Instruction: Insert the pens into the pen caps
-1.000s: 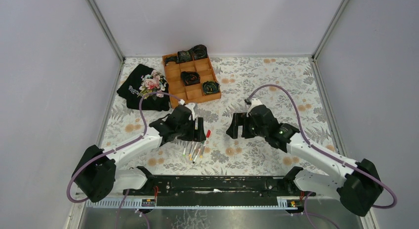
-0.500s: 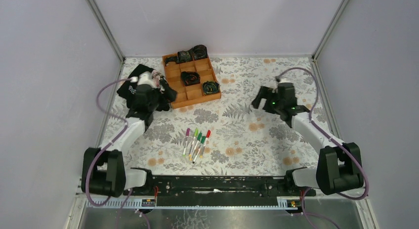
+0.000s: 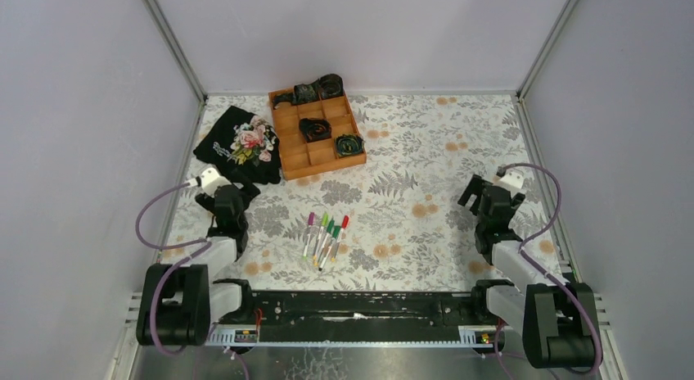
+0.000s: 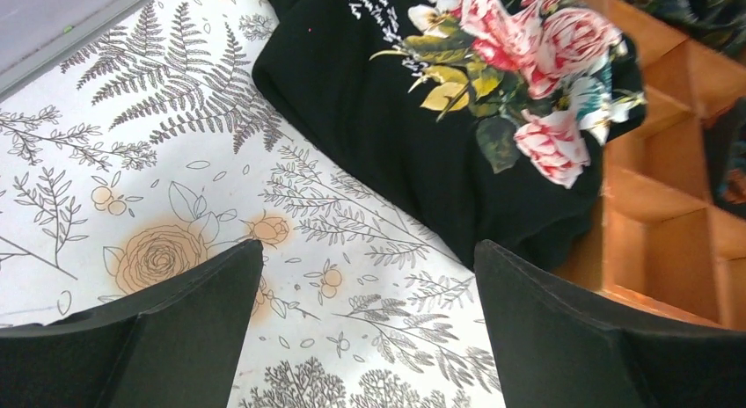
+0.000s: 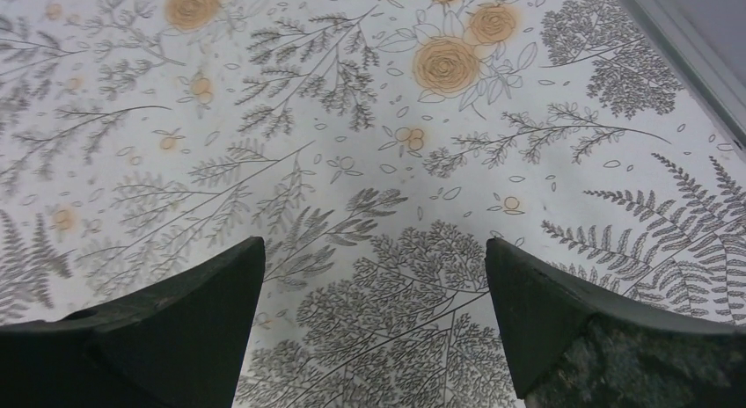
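The top camera looks down from high behind the near edge over the whole surface (image 3: pixel 442 151). Both wrist cameras face it closely; the left's view shares the black shirt (image 4: pixel 387 135) and tray (image 4: pixel 651 241) with the top one.

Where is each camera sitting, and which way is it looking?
Top camera: high behind the arms, looking down at the flowery table, pens, wooden tray and black shirt; the left arm and right arm show.
Left wrist camera: on the left arm, looking down past its open left pincer at the black shirt and wooden tray.
Right wrist camera: on the right arm, looking past its open right pincer at the flowery table.
Shared: top and left wrist both show black shirt and wooden tray.
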Motion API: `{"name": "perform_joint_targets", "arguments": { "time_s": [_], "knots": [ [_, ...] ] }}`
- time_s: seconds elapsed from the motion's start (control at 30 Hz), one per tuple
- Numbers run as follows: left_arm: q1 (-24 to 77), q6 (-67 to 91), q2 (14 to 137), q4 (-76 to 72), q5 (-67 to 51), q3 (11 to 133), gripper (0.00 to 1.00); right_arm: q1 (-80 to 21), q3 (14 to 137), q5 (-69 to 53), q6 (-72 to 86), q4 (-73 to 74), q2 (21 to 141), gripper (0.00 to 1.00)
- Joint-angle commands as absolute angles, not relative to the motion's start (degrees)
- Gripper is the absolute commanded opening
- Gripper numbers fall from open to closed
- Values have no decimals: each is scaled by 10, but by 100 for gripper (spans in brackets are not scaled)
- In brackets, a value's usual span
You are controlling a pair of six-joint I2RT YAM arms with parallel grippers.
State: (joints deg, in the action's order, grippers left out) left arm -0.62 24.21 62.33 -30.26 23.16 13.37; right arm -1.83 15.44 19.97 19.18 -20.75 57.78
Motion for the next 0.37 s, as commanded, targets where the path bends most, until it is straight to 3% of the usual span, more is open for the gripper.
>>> {"name": "perform_joint_targets", "arguments": {
  "time_s": [0.0, 0.2, 0.33],
  "knots": [
    [2, 185, 710, -440, 262, 152, 89, -21, 127, 264, 143, -424, 628, 100],
    [16, 142, 766, -510, 253, 160, 88, -21, 111, 259, 104, -566, 723, 100],
    [19, 134, 774, -546, 274, 152, 89, -21, 109, 256, 90, -578, 731, 100]
  ]
}}
